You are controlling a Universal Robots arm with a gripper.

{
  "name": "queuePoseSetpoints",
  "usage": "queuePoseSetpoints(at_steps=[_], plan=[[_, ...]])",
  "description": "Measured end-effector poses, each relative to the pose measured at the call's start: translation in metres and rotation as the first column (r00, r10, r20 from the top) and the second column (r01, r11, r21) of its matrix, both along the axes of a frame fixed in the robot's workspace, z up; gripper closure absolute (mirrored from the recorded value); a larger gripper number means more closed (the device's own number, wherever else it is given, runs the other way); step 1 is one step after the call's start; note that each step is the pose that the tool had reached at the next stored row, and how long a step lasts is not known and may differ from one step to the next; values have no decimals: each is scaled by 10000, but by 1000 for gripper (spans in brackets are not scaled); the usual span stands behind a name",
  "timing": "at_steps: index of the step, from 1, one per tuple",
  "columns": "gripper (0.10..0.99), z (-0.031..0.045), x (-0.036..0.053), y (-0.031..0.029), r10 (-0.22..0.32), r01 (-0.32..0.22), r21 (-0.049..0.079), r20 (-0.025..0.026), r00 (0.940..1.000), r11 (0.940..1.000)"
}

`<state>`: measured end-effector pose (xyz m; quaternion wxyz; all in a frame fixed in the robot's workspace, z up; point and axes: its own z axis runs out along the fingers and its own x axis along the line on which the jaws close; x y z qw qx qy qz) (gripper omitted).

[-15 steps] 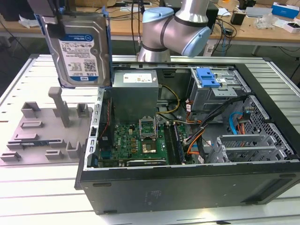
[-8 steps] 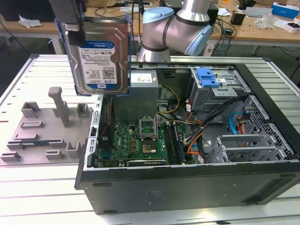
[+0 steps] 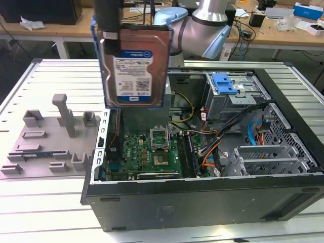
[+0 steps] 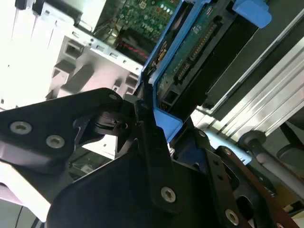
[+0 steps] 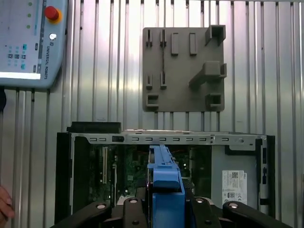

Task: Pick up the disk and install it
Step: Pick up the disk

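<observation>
Your disk (image 3: 134, 68) hangs upright, upper centre-left of frame, label facing camera, blue carrier frame around edges. End effector (image 3: 108, 30) holds it from top, at frame's upper edge. Robot arm (image 3: 205, 30) behind disk, upper centre. Below: open computer case (image 3: 202, 195) on slatted bench (image 3: 45, 202), motherboard (image 3: 152, 149) exposed. Grey fixture plate (image 3: 45, 136) at left, beside case.

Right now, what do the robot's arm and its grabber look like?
The arm is a thick, round tube of silver-grey metal, with a pale blue cap on one joint. The gripper is matte black. It is built from flat, angular plates linked together and pinned with shiny round silver screws.
</observation>
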<state>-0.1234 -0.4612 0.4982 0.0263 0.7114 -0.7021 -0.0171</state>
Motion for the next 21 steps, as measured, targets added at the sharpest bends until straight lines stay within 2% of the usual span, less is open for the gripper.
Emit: queuePoseSetpoints(at_steps=[4,5,7,13,15,16,18,19,21], plan=[[722,0,192,-68,-1,1,-1,-16,10000,10000],[722,0,273,-107,0,0,1,-23,10000,10000],[722,0,350,-153,2,-2,1,-29,10000,10000],[722,-1,722,-392,1,-1,1,-48,10000,10000],[722,0,798,-440,-1,1,0,-52,10000,10000],[722,0,864,-481,1,-1,1,-55,10000,10000],[722,0,955,-525,-1,1,1,-59,10000,10000],[722,-1,1038,-553,1,-1,1,-61,10000,10000],[722,-2,1069,-558,1,-1,2,-61,10000,10000]])
